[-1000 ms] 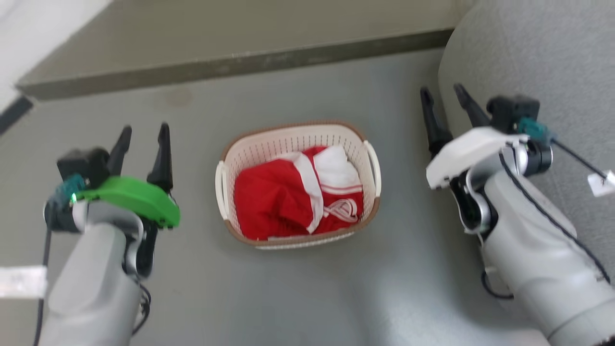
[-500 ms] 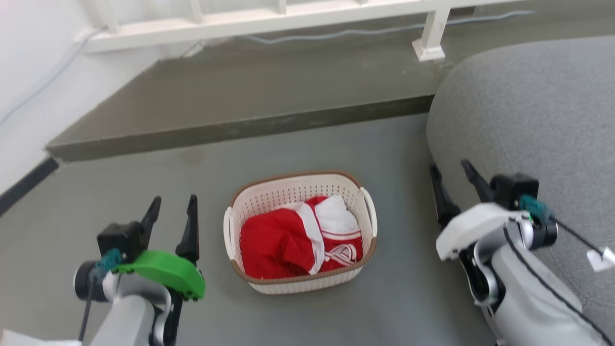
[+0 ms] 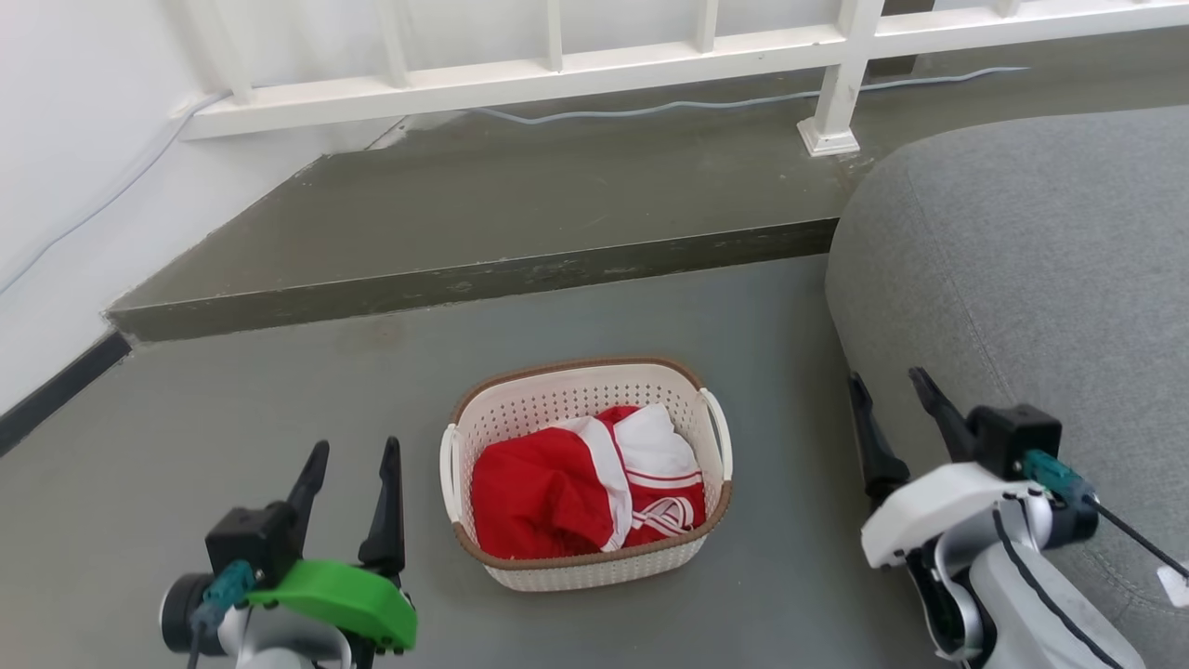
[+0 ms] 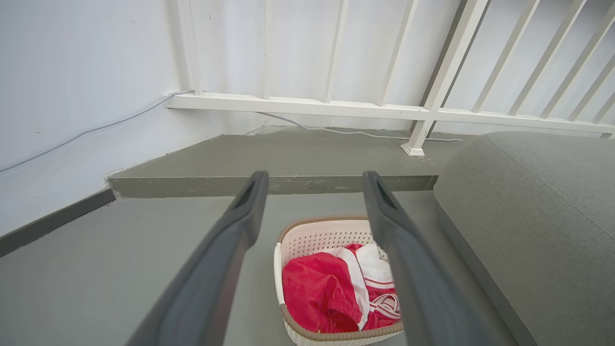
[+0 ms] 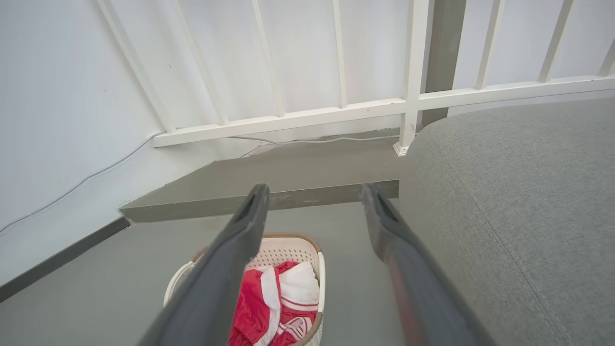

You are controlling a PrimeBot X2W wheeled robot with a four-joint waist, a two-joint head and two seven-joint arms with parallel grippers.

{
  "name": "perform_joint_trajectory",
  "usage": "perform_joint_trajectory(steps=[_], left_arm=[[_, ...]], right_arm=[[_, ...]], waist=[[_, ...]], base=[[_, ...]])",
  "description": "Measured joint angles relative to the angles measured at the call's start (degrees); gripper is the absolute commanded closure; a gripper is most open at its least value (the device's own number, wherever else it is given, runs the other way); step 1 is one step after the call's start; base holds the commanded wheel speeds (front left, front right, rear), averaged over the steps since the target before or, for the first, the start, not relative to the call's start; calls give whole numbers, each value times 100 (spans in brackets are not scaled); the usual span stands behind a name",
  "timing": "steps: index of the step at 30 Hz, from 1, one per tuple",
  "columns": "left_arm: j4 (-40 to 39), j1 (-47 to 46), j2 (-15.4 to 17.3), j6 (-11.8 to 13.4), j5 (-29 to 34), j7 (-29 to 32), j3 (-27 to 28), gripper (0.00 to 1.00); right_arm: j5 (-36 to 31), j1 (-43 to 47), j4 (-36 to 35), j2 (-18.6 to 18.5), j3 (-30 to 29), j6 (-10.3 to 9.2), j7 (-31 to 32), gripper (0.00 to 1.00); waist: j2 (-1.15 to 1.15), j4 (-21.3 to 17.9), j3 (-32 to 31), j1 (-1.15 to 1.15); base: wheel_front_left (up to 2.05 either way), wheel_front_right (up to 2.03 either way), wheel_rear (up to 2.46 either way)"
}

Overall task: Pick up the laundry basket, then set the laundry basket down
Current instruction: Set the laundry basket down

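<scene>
The laundry basket [image 3: 594,569] stands on the grey floor at lower centre of the head view, cream-white and perforated, with a brown rim and two white side handles. Red-and-white clothing [image 3: 581,492] lies inside it. My left gripper [image 3: 355,450] hovers open to the basket's left, apart from it, with nothing between its fingers. My right gripper [image 3: 889,381] hovers open to the basket's right, beside the grey sofa. The basket [image 4: 307,235] also shows low between the left fingers [image 4: 240,216] in the left wrist view, and the basket [image 5: 283,247] sits low left in the right wrist view.
A grey sofa [image 3: 1040,279] fills the right side, close to my right arm. Behind the basket a raised concrete step [image 3: 464,279] runs across. A white railing [image 3: 650,65] with a post [image 3: 836,102] and a cable stands on it. A white wall [image 3: 56,186] closes the left.
The head camera has tilted up, so the step, railing and sofa top have come into view and everything sits lower. Both grippers stay open at either side of the basket.
</scene>
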Motion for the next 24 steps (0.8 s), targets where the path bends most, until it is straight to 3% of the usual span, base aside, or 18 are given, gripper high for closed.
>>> perform_joint_trajectory(steps=[24], left_arm=[[-581, 727, 13, 153, 292, 0, 104, 0]], right_arm=[[-980, 804, -515, 180, -803, 0, 0, 0]], waist=[[0, -10, -24, 0]], base=[[0, 0, 0]])
